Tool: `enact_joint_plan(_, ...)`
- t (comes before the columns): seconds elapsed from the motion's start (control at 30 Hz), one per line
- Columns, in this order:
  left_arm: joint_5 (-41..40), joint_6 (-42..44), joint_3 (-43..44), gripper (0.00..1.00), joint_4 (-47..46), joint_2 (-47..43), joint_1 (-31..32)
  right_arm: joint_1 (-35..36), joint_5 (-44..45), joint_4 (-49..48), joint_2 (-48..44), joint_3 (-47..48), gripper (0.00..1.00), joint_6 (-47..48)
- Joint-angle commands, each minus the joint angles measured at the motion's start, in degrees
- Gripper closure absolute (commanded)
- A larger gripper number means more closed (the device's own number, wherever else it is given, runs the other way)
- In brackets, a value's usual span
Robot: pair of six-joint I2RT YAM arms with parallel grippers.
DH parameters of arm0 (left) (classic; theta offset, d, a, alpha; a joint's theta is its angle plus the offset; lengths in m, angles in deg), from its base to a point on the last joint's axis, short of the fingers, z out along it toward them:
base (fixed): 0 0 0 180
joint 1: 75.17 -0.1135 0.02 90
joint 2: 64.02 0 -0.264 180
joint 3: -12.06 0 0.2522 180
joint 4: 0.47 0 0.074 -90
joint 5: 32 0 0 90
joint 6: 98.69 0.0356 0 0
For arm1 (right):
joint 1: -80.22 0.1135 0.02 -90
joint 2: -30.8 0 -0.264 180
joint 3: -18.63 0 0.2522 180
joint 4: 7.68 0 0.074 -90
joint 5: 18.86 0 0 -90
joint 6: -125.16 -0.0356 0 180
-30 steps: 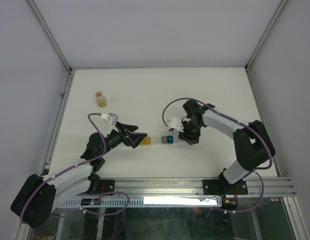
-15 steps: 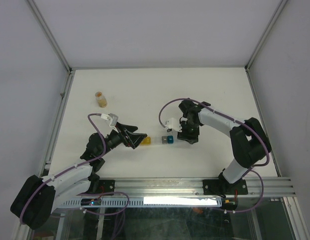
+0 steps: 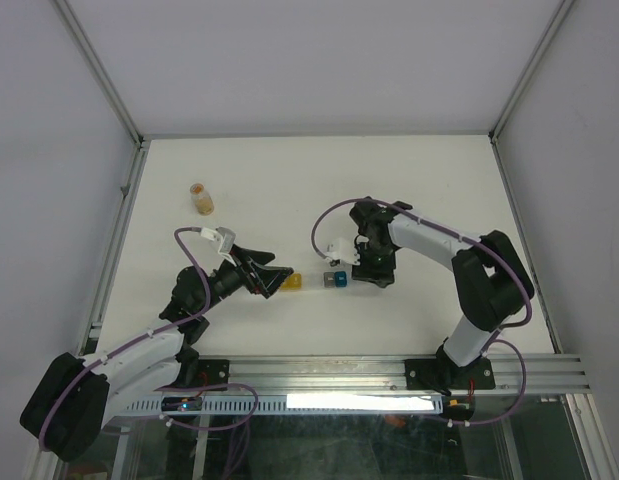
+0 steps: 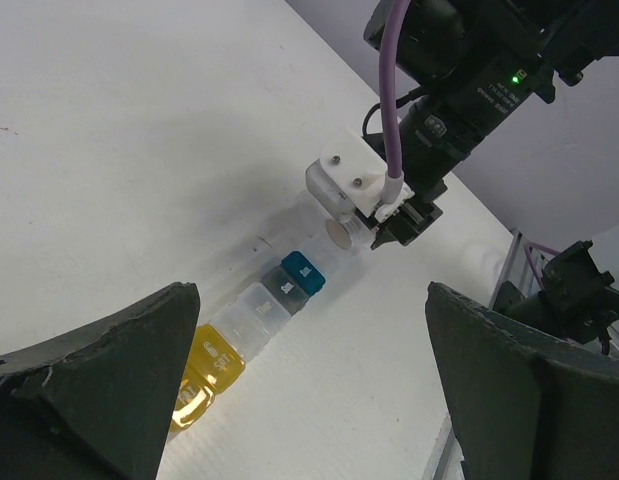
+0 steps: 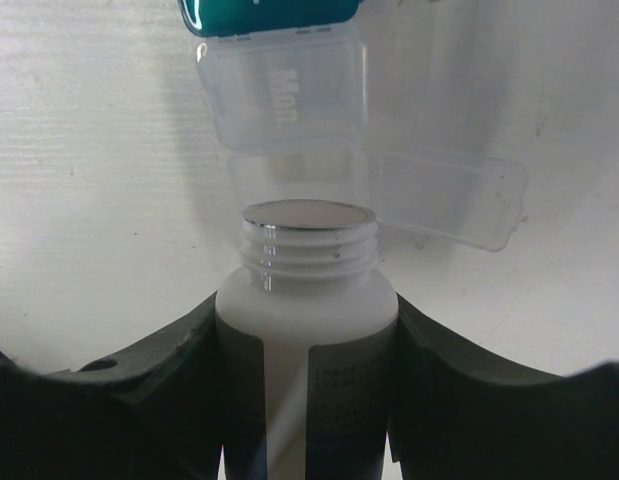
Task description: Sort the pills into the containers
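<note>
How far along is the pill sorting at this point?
Done: one lid stands open. In hand: the right gripper holds an uncapped white bottle, mouth at the opened compartment; the left gripper is open beside the strip's yellow end. Left: no pills visible in any compartment, so all sorting likely remains.

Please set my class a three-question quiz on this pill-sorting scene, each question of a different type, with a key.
1. True or false: the left end effector is shut on a pill.
2. What does the right end effector hold? A) a spoon B) a white bottle with an open threaded neck C) a blister pack
3. Fill in: the closed clear compartment beyond the bottle's mouth is labelled "___".
Key: 1 false, its jaws stand wide open and empty; 2 B; 3 Mon.
</note>
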Motion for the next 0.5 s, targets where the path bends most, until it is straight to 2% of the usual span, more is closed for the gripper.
enact_joint_plan(0.0, -1.58, 1.34, -0.35, 0.01, -1.50, -1.34, -0.27, 0.89, 2.30, 1.82, 0.47, 3.43, 0.98, -0.67)
enact_joint_plan(0.47, -1.78, 1.55, -0.44, 0.01, -1.06, -1.94, -0.26, 2.58, 5.08, 3.95, 2.21, 4.97, 0.97, -1.20)
